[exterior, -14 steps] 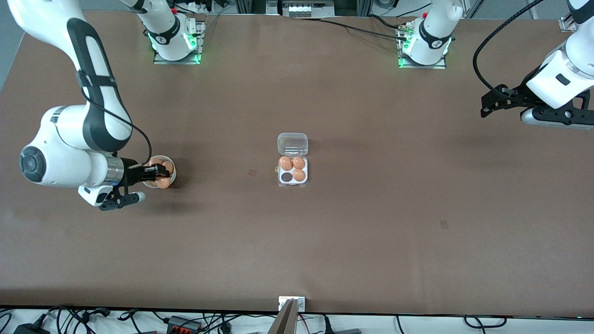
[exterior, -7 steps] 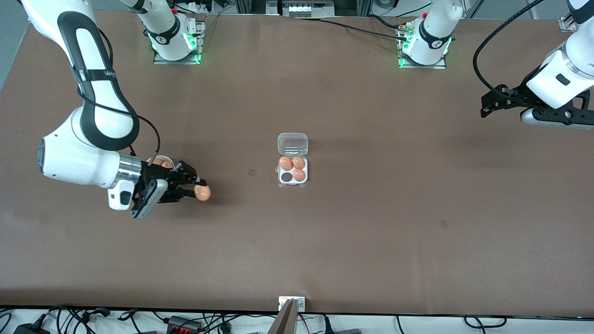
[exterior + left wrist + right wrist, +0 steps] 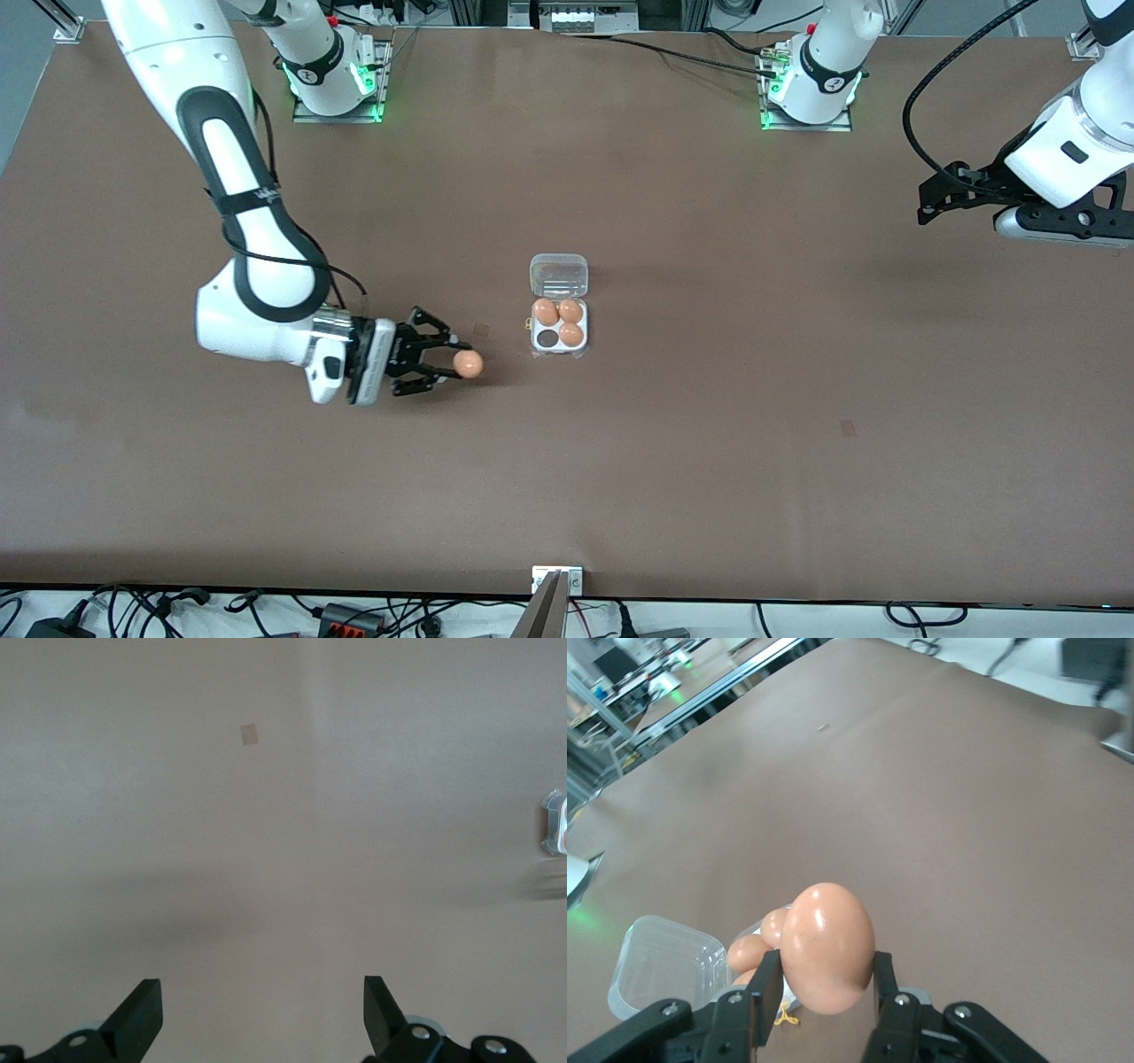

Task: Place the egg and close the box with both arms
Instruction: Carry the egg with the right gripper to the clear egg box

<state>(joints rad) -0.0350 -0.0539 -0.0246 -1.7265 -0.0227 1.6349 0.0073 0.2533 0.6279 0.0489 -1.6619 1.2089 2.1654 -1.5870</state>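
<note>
— While the right end effector hangs over the table beside the box, what does it carry?
— It grips an egg. The box sits mid-table, lid open, holding three eggs. The left end effector waits, fingers spread, toward its arm's end.

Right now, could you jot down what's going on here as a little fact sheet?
Right gripper: shut on an egg, in the air over the table, short of the box
Left gripper: open, waiting over the left arm's end of the table
Box: three eggs inside, one cell empty
Lid: open, lying flat
</note>
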